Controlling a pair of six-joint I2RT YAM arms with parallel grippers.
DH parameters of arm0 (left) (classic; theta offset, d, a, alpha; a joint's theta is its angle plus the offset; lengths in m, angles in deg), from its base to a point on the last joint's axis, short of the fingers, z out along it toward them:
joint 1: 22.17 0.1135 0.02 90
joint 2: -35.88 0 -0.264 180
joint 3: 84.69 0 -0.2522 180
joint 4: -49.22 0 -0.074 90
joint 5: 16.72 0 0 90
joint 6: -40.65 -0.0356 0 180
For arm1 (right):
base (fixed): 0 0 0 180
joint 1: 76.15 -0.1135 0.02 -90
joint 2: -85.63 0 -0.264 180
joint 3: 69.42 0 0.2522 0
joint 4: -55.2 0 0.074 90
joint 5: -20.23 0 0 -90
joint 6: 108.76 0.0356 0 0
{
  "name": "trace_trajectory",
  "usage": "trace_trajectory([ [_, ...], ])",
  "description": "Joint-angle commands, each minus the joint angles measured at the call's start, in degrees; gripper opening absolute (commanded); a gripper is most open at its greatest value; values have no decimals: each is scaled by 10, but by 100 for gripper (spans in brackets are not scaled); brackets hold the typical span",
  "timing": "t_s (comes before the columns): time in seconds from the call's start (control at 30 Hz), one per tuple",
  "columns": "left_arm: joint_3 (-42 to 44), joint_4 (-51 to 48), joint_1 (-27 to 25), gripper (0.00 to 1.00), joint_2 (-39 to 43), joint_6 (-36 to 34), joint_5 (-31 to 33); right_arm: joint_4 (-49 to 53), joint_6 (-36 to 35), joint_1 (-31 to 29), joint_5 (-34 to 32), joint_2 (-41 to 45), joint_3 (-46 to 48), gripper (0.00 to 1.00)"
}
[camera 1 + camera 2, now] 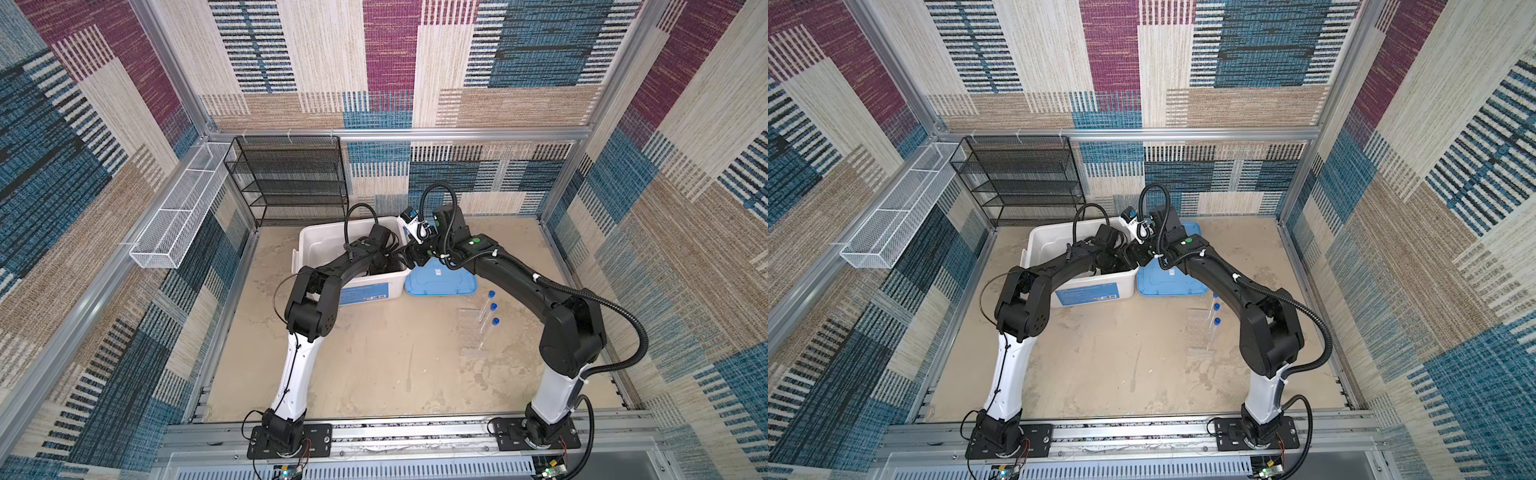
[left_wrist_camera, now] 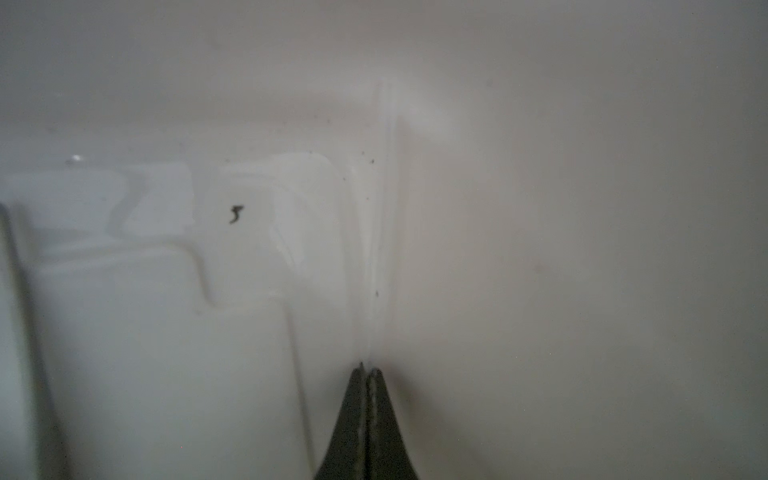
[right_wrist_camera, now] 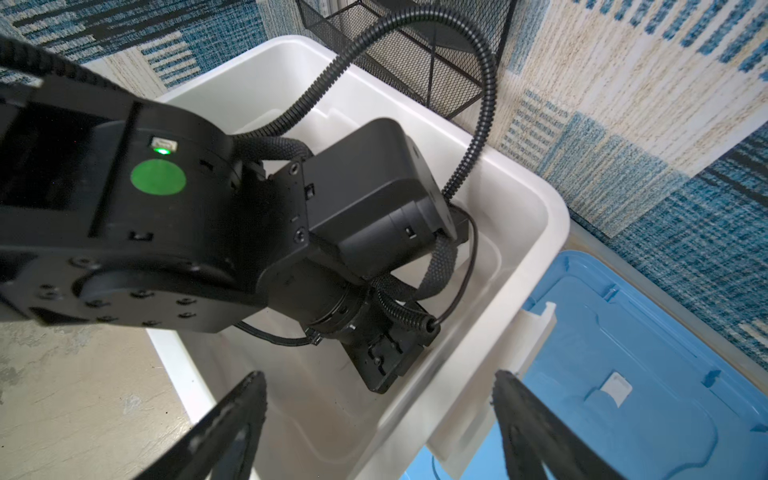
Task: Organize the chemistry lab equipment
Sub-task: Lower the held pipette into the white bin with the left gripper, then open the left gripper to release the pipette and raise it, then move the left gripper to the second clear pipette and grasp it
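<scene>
Three clear test tubes (image 1: 485, 316) with blue caps lie side by side on a clear tube rack (image 1: 471, 330), flat on the sandy-beige surface (image 1: 395, 357), to the right of centre in both top views and near the right arm's elbow. Behind them a blue lid (image 1: 440, 282) lies flat, touching the right side of the white plastic bin (image 1: 316, 239).

The left arm bends at the elbow and plunges its wrist down inside the bin. The left tool (image 2: 368, 374) has its dark tapered fingers pressed together, tips at the seam where the glossy white bin floor meets a wall; whether anything thin is pinched there cannot be told.

The right arm arches over the lid, wrist pointing toward the bin. The right tool (image 3: 380, 390) stands wide apart above the bin's rim, holding nothing.

A blue label on the bin's front is unreadable. A black mesh shelf (image 1: 291, 178) stands against the back wall.
</scene>
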Motion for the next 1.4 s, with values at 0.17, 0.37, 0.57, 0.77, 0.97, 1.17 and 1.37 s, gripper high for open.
trace_trajectory([
  [0.17, 0, -11, 1, 30, 29, -15, 7, -12, 11, 0, 8, 9, -6, 87],
  [0.37, 3, -15, 0, 49, 68, -26, 12, -10, 13, 0, 6, 25, -6, 87],
  [0.57, 13, -18, 1, 67, 104, -29, 5, -3, 12, -1, -4, 43, -5, 87],
  [0.77, 26, -32, 1, 82, 156, -32, 28, -3, 21, 0, -7, 71, -6, 88],
  [0.97, 81, -34, 1, 98, 262, -39, 43, -18, 47, 0, -28, 136, 36, 93],
  [1.17, 160, -49, -4, 99, 401, -69, 30, 18, 89, 0, -41, 222, 110, 99],
  [1.37, 250, -101, -28, 98, 506, -57, -56, 15, 136, 0, -11, 342, 238, 99],
])
